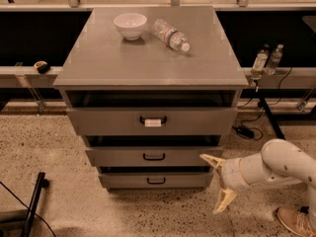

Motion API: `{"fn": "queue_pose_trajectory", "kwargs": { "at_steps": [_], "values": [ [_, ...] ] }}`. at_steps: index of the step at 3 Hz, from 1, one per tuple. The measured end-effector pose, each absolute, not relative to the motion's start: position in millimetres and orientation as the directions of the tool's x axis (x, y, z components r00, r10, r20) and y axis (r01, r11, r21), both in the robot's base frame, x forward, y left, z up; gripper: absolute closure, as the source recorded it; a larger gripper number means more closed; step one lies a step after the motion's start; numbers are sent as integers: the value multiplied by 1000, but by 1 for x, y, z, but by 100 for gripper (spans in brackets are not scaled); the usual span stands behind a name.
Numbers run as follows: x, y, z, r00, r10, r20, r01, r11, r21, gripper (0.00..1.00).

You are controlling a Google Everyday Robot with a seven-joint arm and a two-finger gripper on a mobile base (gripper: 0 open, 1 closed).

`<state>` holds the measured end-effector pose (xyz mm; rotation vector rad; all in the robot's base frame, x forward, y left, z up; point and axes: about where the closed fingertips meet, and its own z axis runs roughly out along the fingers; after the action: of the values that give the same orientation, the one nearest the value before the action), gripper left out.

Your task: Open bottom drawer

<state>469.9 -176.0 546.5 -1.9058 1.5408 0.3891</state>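
The grey cabinet (148,63) has three drawers. The bottom drawer (155,180) is the narrowest grey front, with a small black loop handle (156,181) and no label. Above it are the unlabelled middle drawer (154,156) and the widest top drawer (152,121) with a white label at its handle. My gripper (218,184) is on the white arm at the lower right, just right of the bottom drawer's right end and apart from the handle. Its two cream fingers (212,161) are spread wide and hold nothing.
A white bowl (130,24) and a plastic bottle (170,34) lying on its side are on the cabinet top. Two small bottles (267,59) stand on a rail at the right. A shoe (296,221) is at the bottom right. A black bar (32,204) lies on the floor at the left.
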Motion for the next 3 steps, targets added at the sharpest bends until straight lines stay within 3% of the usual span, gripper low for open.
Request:
{"fn": "queue_pose_trajectory", "kwargs": {
  "at_steps": [3],
  "values": [
    [474, -171, 476, 329, -734, -594, -936, -169, -309, 0]
  ]
}}
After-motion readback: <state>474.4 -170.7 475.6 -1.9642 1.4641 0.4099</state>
